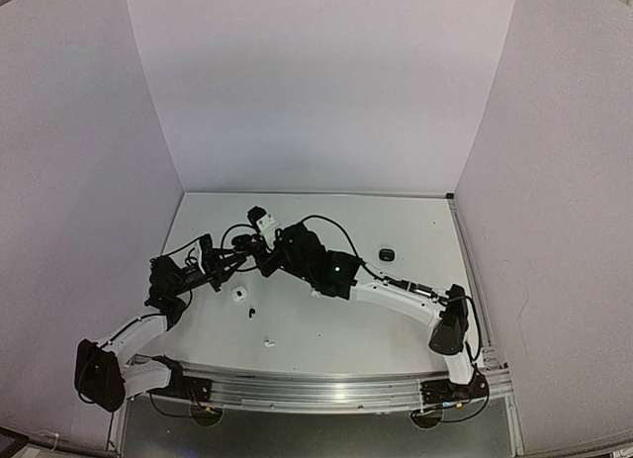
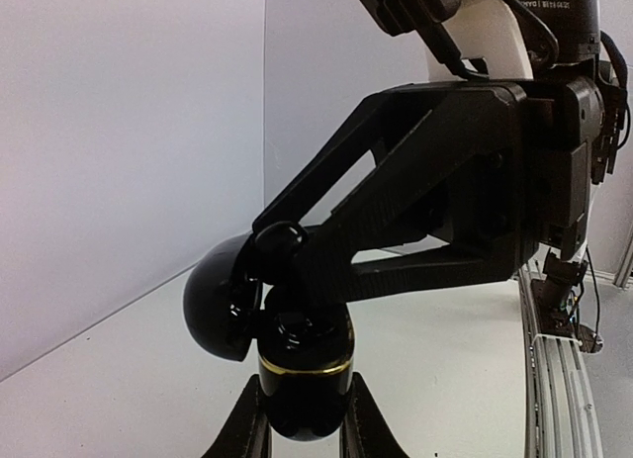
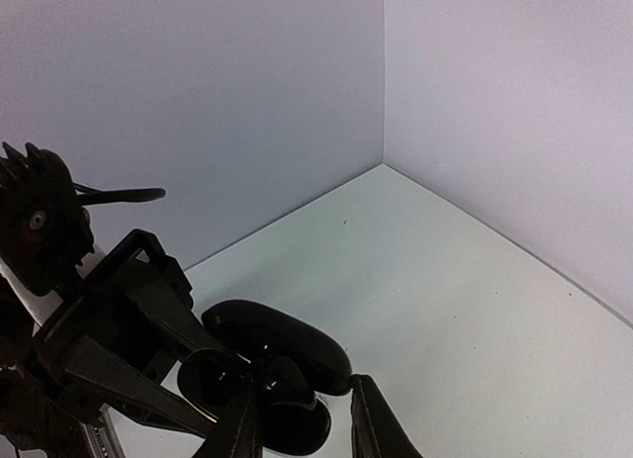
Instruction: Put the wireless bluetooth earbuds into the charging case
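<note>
Left claw (image 2: 304, 423) grips one case (image 2: 297, 364); one black earbud (image 1: 251, 312), one white earbud (image 1: 265, 340) loose

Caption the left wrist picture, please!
Left gripper holds an open black case while the right gripper reaches its opening.

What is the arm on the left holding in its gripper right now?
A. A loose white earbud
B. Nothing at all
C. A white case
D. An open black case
D: in the left wrist view, the left gripper clamps the base of a black case that stands open, while the white case lies apart from both grippers.
</note>
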Available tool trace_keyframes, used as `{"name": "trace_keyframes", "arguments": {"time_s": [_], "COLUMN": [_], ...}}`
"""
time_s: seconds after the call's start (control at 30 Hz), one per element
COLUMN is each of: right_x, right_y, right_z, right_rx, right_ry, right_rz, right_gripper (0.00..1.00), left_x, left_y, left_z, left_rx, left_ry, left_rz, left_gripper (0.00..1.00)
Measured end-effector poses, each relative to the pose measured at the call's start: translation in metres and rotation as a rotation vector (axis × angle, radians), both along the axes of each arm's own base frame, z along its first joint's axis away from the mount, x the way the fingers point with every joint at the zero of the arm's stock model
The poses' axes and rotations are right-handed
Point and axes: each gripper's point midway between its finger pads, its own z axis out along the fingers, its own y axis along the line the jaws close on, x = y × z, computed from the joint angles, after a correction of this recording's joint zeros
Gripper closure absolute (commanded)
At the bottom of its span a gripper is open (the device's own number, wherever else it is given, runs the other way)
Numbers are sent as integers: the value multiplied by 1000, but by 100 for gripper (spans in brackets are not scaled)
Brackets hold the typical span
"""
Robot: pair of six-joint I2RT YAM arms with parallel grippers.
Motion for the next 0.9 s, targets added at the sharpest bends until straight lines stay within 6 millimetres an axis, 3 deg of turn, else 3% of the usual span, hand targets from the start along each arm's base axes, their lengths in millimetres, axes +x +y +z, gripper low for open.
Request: {"name": "trace_keyframes", "arguments": {"time_s": [0.33,0.9], "right_x": [-2,-16], "right_y": [0,7], "right_z": [0,7], "right_rx": [19,36], "right_ry": [30,69], "right_rz": [35,142], "right_gripper": [71,45], "left_x": [0,6], "left_y": [0,3], "left_z": [2,5], "left_rx": [-3,-30], "left_ry": [-7,16], "left_rz": [0,37], "left_gripper": [100,100]}}
